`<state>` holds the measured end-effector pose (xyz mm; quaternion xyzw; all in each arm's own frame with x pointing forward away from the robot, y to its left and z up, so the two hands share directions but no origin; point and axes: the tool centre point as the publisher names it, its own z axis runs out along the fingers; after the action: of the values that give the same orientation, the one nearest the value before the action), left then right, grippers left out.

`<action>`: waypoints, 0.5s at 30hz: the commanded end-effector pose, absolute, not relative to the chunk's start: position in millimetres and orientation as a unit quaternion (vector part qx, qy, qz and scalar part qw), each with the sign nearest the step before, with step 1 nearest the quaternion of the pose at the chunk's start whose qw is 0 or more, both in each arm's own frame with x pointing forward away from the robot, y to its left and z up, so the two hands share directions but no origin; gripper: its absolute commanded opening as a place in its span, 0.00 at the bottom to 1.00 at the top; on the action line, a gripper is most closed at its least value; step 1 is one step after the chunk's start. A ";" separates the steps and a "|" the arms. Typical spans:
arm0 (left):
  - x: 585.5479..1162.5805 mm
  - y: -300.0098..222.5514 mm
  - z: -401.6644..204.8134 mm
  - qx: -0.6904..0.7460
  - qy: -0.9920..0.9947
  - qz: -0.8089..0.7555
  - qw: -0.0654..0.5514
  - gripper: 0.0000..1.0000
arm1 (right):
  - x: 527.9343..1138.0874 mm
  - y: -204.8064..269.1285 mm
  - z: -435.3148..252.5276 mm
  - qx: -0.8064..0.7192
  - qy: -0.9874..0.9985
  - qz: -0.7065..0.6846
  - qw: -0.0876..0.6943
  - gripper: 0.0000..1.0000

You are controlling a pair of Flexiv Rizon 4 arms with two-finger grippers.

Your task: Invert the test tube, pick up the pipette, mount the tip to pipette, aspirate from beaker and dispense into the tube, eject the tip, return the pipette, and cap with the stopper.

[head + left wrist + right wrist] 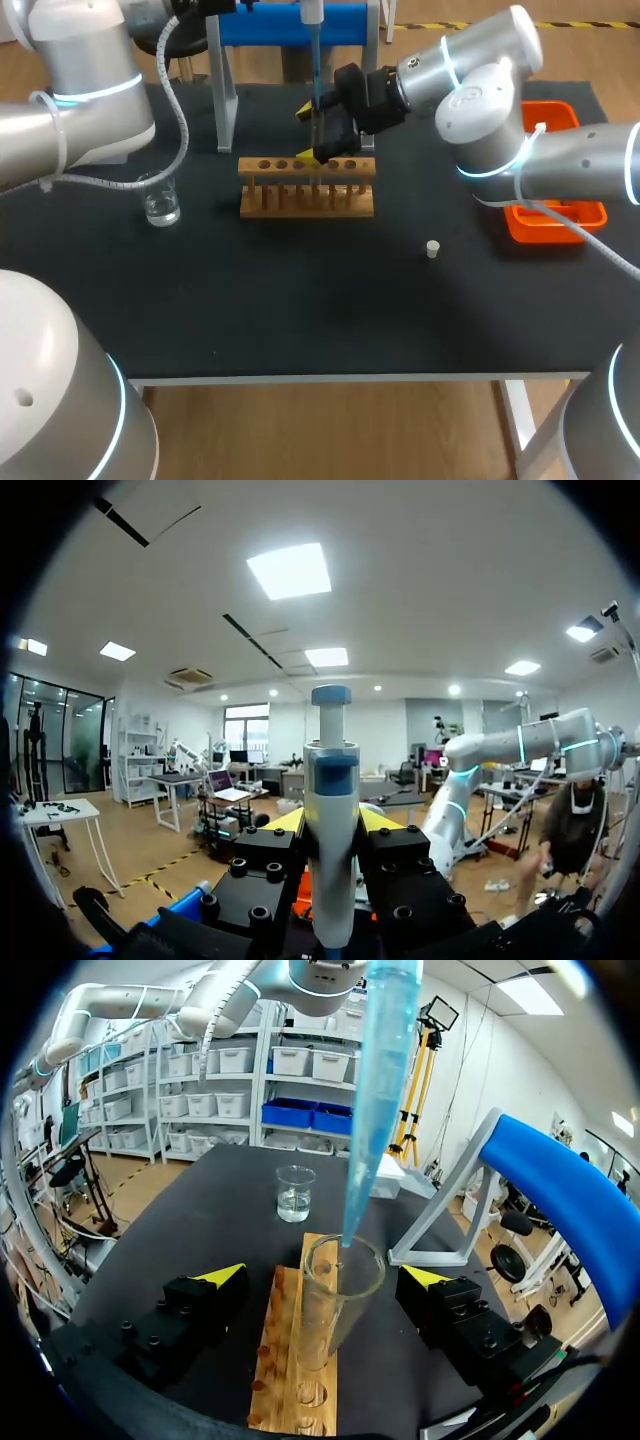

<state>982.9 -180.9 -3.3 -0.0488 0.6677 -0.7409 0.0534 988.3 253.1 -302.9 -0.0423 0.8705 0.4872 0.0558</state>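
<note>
The pipette (pixel 331 850) stands upright between the yellow-tipped fingers of my left gripper (pixel 332 825), which is shut on its body. Its blue tip (pixel 375 1100) hangs point down at the mouth of the glass test tube (pixel 335 1300), which stands upright in the wooden rack (pixel 295 1360). My right gripper (pixel 325 1278) is open, one finger on each side of the tube, neither touching it. In the head view the right gripper (pixel 328 135) hovers over the rack (pixel 307 185) under the pipette tip (pixel 318 80). The beaker (pixel 160 200) holds clear liquid. The white stopper (pixel 433 249) lies on the mat.
A blue pipette stand (pixel 290 25) rises behind the rack on grey legs. An orange tray (pixel 555 215) sits at the table's right, partly under my right arm. The beaker (pixel 295 1193) is beyond the rack's far end.
</note>
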 end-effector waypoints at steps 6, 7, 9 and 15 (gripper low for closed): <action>986.0 -179.5 -13.3 -0.058 0.665 -0.743 0.043 0.00 | 988.3 252.5 -302.3 -0.042 0.871 0.487 0.056 1.00; 986.4 -179.9 -14.2 -0.059 0.666 -0.742 0.042 0.00 | 988.3 252.5 -302.3 -0.042 0.871 0.487 0.056 1.00; 987.1 -180.1 -15.4 -0.060 0.666 -0.742 0.041 0.00 | 988.3 252.5 -302.3 -0.042 0.871 0.487 0.056 1.00; 988.1 -180.0 -19.9 -0.067 0.668 -0.740 0.037 0.00 | 988.3 252.5 -302.3 -0.042 0.871 0.487 0.056 1.00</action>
<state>986.8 -179.9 -19.3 -0.0677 0.6672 -0.7408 0.0392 988.3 253.1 -302.9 -0.0422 0.8705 0.4872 0.0558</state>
